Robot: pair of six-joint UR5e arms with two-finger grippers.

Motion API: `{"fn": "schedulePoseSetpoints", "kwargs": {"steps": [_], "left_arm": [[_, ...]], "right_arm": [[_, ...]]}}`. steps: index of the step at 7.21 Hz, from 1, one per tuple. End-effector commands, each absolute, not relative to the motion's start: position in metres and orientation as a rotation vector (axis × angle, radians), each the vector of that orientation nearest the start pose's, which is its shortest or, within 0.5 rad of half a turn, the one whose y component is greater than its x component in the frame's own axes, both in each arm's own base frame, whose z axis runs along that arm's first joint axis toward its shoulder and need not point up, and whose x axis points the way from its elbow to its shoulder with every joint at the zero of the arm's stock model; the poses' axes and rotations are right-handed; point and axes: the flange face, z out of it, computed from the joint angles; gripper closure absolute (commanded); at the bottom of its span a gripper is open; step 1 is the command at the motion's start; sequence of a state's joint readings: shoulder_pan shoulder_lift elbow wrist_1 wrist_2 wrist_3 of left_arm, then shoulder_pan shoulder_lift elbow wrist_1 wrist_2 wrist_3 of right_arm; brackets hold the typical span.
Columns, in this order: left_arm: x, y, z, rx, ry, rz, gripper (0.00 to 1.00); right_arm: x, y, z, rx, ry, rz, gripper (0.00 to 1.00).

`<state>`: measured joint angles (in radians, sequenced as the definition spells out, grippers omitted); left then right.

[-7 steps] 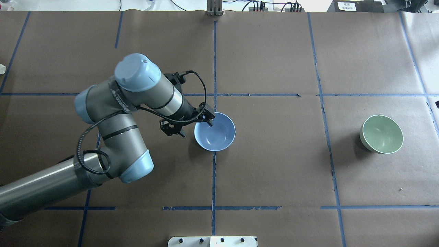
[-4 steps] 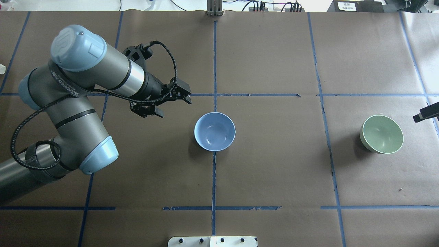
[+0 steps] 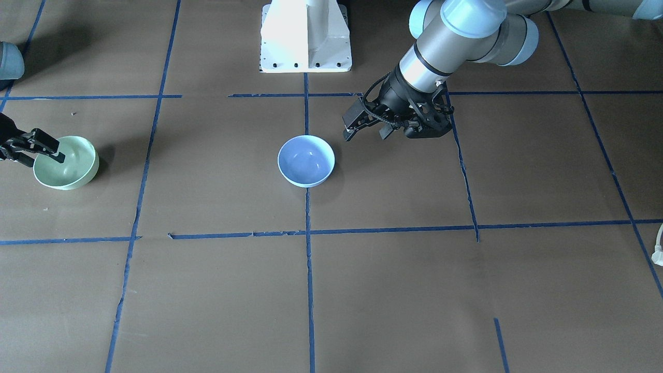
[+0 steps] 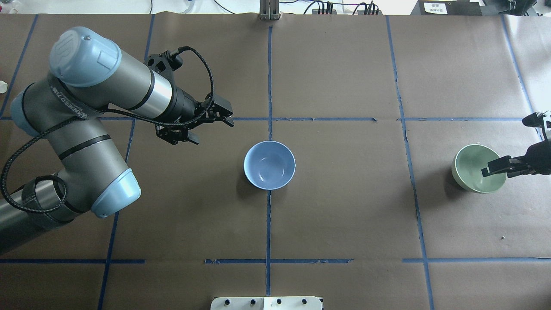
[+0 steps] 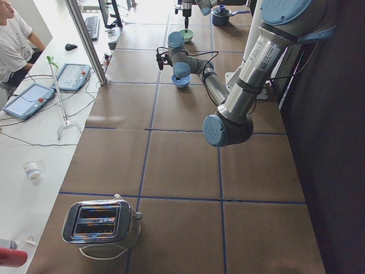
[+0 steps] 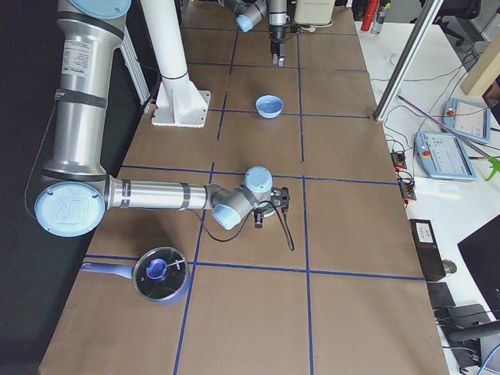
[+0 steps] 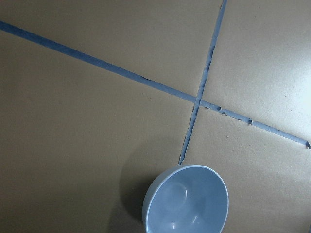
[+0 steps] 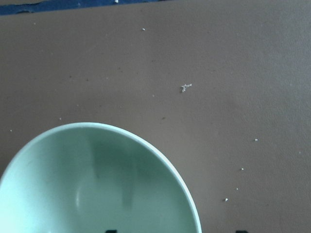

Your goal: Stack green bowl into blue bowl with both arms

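The silver-grey jointed left arm (image 4: pixel 107 86) is folded at the elbow, and its black two-finger left gripper (image 4: pixel 229 117) points slantwise downward, jaws apart. The black two-finger right gripper (image 4: pixel 496 171) hangs low, jaws parted.

glossy plastic green bowl (image 4: pixel 473 170), blue bowl (image 4: pixel 270 165), matt paper table (image 4: pixel 344 215)

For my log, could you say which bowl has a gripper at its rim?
The mint-green plastic bowl: the right gripper straddles its rim; the periwinkle-blue bowl has none.

On the right arm (image 6: pixel 78 117), a blue joint cap (image 6: pixel 66 209) bears a UR logo. Lettering along the left arm (image 4: pixel 86 146) and print on a white label (image 4: pixel 434 7) are too small to read.
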<state>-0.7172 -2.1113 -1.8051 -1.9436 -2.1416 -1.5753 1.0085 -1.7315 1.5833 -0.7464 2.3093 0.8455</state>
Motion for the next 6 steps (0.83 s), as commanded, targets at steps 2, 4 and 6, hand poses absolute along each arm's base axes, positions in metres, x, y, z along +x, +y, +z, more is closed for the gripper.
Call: {"fn": "schedulePoseSetpoints", "kwargs": {"steps": [2, 4, 6], "left_arm": [[0.406, -0.468, 0.194, -0.077, 1.226, -0.309, 0.0], [0.372, -0.46, 0.179, -0.041, 1.274, -0.307, 0.0], [0.352, -0.459, 0.18, -0.022, 1.284, -0.319, 0.0]], "right_arm": [[-0.186, -0.412, 0.628, 0.038, -0.972, -0.004, 1.0], [-0.211, -0.412, 0.532, 0.013, -1.127, -0.029, 1.0], [-0.333, -0.424, 0.365, -0.141, -1.305, 0.169, 1.0]]}}
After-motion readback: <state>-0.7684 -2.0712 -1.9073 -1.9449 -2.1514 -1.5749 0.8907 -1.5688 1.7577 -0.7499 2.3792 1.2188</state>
